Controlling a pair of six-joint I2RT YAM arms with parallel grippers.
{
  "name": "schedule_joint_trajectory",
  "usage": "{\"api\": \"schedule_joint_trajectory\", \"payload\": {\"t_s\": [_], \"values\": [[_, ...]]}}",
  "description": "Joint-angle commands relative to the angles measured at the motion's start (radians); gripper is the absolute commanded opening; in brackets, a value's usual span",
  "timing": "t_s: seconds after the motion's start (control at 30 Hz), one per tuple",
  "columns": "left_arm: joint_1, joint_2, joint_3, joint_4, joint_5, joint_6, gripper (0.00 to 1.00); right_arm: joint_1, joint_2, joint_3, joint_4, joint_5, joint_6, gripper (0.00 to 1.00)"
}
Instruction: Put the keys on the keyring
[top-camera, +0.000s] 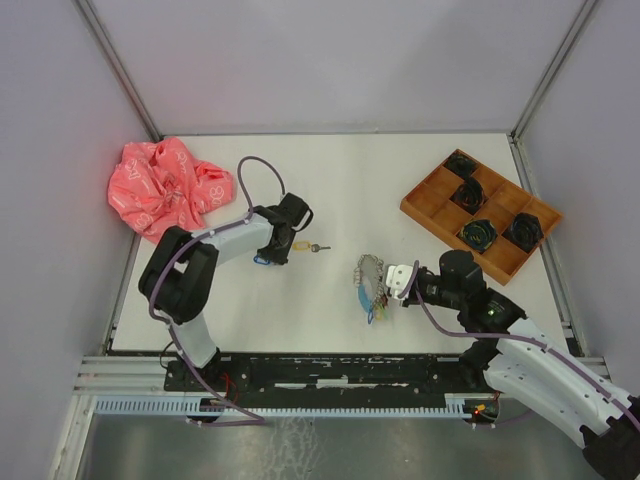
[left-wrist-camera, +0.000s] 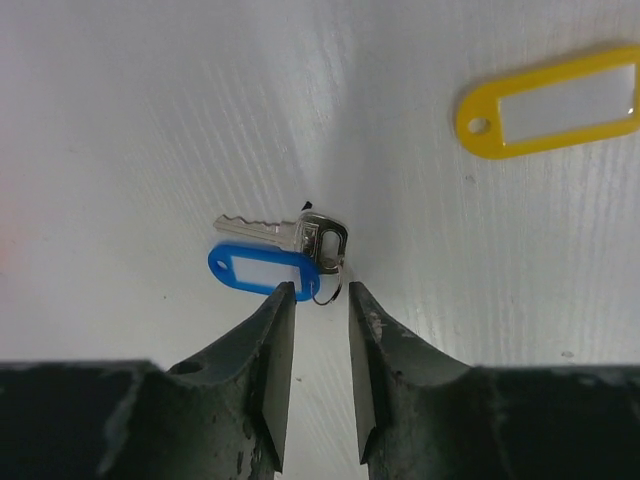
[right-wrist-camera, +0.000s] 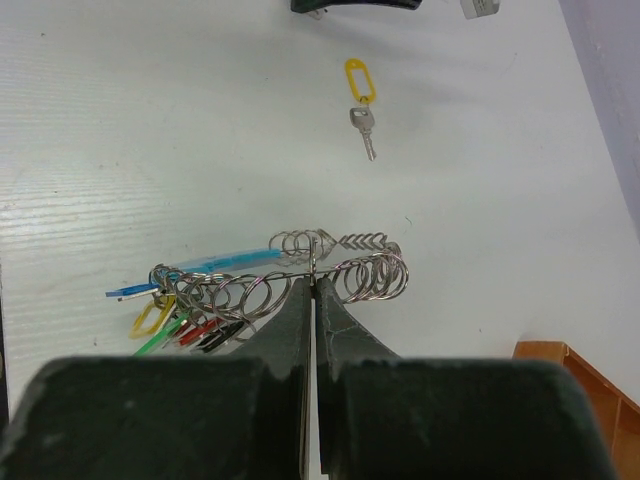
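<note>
Two tools in view. L tool: jaws apart, tips flanking the small split ring of the blue-tagged key, which lies flat mid-desk, toward the left edge. I see the yellow-tagged key loose just beside it, nearer desk ctr. R tool: jaws together, clamped on one loop of the keyring bundle, held up above the desk, a bit toward the front, right of ctr.

White table carries a crumpled pink bag at 10 o'clock, a wooden tray at 2, a yellow-tagged key near centre, a blue-tagged key at 9, and a keyring bunch at 5
</note>
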Motion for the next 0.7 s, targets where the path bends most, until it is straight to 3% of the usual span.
{"api": "schedule_joint_trajectory", "payload": {"t_s": [0.0, 0.13, 0.17, 0.33, 0.53, 0.67], "values": [[0.001, 0.031, 0.053, -0.015, -0.043, 0.045, 0.34, 0.009, -0.014, 0.003, 0.069, -0.019, 0.012, 0.01], [-0.001, 0.050, 0.077, -0.031, -0.033, 0.044, 0.06, 0.012, -0.016, 0.003, 0.068, -0.020, 0.012, 0.01], [-0.002, 0.045, 0.082, -0.049, -0.028, 0.038, 0.03, 0.012, -0.019, 0.003, 0.069, -0.019, 0.012, 0.01], [-0.041, -0.045, 0.110, -0.153, -0.002, -0.030, 0.03, 0.016, -0.030, 0.004, 0.066, -0.022, 0.011, 0.01], [-0.142, -0.143, 0.083, -0.218, 0.222, -0.146, 0.03, 0.022, -0.044, 0.011, 0.061, -0.023, 0.002, 0.01], [-0.189, -0.153, 0.019, -0.286, 0.217, -0.229, 0.03, 0.029, -0.050, 0.011, 0.055, -0.027, -0.001, 0.01]]}}
